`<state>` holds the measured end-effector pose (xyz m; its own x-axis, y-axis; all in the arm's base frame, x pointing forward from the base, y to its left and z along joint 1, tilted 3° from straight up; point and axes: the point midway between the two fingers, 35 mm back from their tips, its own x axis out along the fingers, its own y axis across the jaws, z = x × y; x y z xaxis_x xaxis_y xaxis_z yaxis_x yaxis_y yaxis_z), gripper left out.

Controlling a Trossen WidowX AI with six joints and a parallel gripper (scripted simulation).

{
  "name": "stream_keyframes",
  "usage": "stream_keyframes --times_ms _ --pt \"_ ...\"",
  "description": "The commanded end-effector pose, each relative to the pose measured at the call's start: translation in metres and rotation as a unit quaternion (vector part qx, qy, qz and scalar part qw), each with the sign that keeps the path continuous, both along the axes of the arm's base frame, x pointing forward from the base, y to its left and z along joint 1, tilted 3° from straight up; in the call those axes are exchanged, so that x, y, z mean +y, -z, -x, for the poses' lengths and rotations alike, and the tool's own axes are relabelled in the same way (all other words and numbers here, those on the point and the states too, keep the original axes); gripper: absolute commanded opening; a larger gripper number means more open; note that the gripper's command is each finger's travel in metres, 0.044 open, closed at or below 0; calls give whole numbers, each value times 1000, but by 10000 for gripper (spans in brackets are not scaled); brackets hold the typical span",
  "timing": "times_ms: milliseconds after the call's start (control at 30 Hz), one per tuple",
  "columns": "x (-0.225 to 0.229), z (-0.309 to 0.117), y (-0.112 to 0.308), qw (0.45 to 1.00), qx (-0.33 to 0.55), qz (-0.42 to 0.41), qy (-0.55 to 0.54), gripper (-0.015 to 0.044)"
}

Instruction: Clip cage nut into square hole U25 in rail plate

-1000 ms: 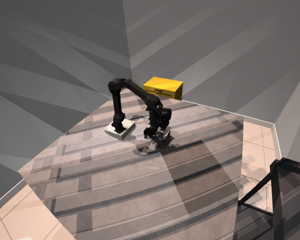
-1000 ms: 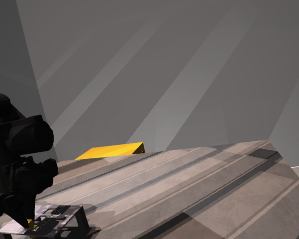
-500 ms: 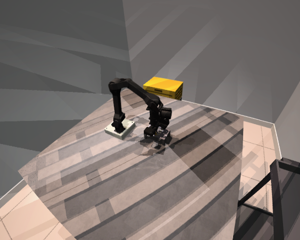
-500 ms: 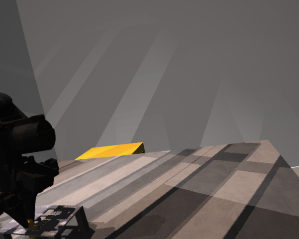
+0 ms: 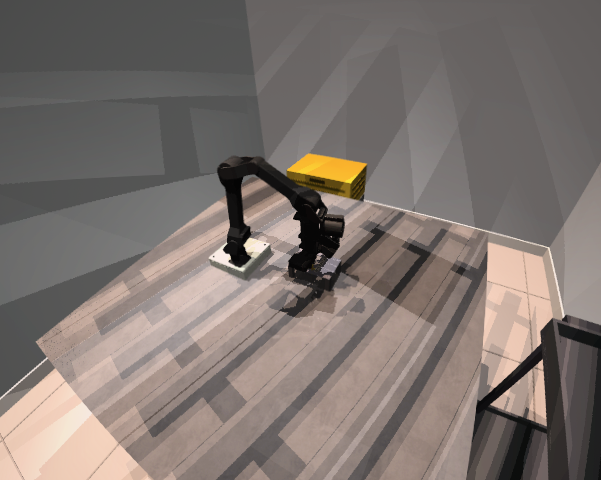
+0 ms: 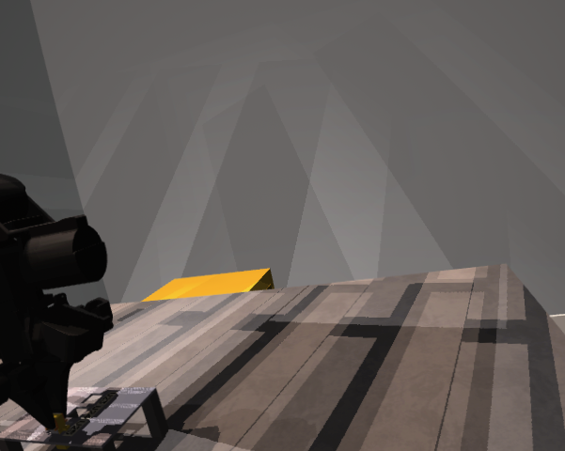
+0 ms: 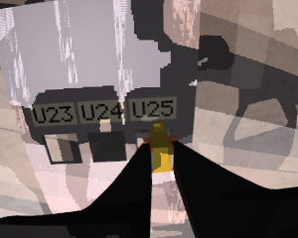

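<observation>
Arm (image 5: 277, 180) (image 6: 7, 291) stood on a pale base plate (image 5: 216, 259), bent over at the elbow, its gripper (image 5: 310, 266) (image 6: 58, 425) (image 7: 160, 149) pointed down at the rail plate (image 5: 331, 266) (image 6: 132, 397) (image 7: 84, 55); jaws nearly closed, a narrow gap between the fingertips, with the yellow cage nut (image 6: 58, 422) (image 7: 161, 151) pinched in that gap.

Cage nut at the U25 position, just below the U25 label (image 7: 153, 109) in the wrist view; small orange bits showed at either side of it, by the fingertips; in the exterior view some yellow showed above the plate's top and some below its near edge; whether the wings had hooked under the hole's edges, could not tell; fingers hid part of the hole.

Labels U23 (image 7: 54, 114) and U24 (image 7: 100, 111) ran in a row with U25; a square hole below each of those two, the U23 hole (image 7: 63, 149) showing a pale patch, the U24 hole (image 7: 107, 147) dark; no nut seen in either.

Rail plate raised on dark legs above the wood-look table (image 5: 269, 356) (image 6: 369, 388); yellow case (image 5: 327, 167) (image 6: 209, 285) beyond the table's far edge; dark metal frame (image 5: 552, 372) off at one side, in the top view; bands of shadow lay across table and walls.
</observation>
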<state>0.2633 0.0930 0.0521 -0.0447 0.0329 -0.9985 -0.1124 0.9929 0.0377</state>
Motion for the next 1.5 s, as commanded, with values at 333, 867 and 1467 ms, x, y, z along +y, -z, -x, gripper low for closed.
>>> stream_keyframes --times_ms 333,867,1467 --pt "1 0 0 1000 0 2 1 35" --pt "2 0 0 1000 0 2 1 35" --pt "3 1 0 1000 1 0 0 440"
